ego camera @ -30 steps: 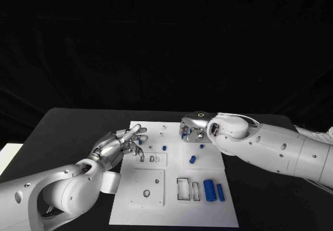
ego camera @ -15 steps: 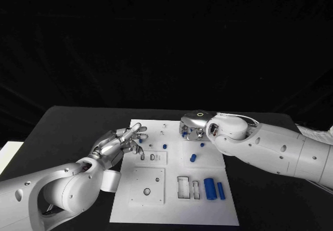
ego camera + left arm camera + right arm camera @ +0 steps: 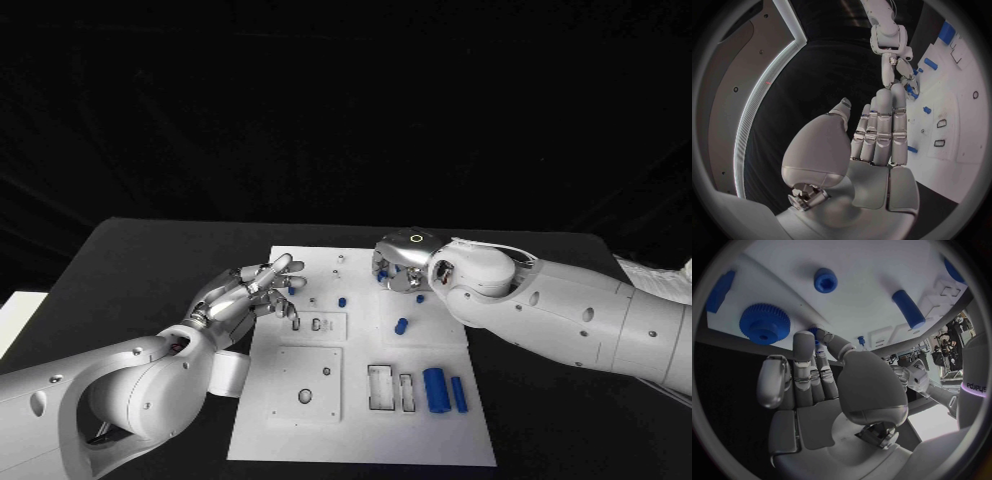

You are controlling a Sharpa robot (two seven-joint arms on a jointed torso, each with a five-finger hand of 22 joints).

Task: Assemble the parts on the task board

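the task board (image 3: 433, 440) lies at the centre of the black worktop (image 3: 130, 270). the left hand (image 3: 245, 297) hovers over the board's 9 o'clock edge, fingers extended and slightly apart, holding nothing. the right hand (image 3: 400, 268) sits over the board's 1 o'clock area; its thumb and a finger pinch a small blue part (image 3: 816, 344). a blue gear (image 3: 764, 323), a blue cap (image 3: 825, 280) and a blue peg (image 3: 908, 308) lie on the board near it. two blue cylinders (image 3: 434, 389) lie at 5 o'clock.
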